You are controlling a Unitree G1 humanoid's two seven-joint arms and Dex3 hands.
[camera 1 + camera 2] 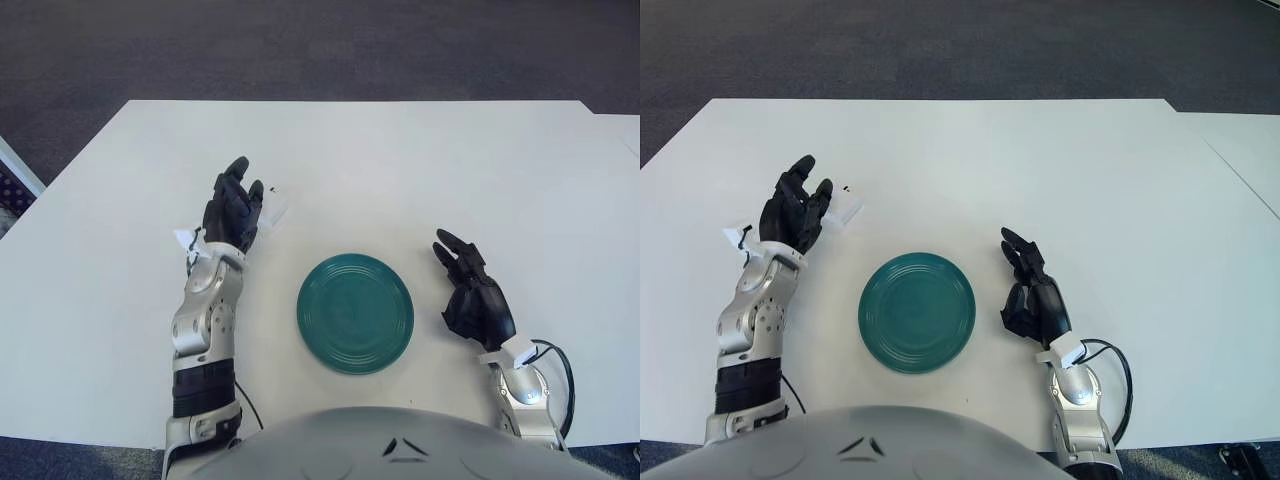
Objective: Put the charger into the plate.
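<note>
Left hand (795, 215), fingers loosely extended and gripping nothing, stands immediately left of the white charger (843, 211), which lies on the table (1060, 160) beyond and left of the green plate (917, 311). Charger's long axis cannot be judged. Right hand (1033, 295), fingers relaxed, shows right of the plate, farther from the charger.

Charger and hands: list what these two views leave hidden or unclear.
- Charger: white on the white table, partly behind the left hand in both views; shape unclear.
- Grasp: contact not visible.
- Right hand, beside the green plate: table contact undecidable.
- Both forearms: cut off by the robot's body below.
</note>
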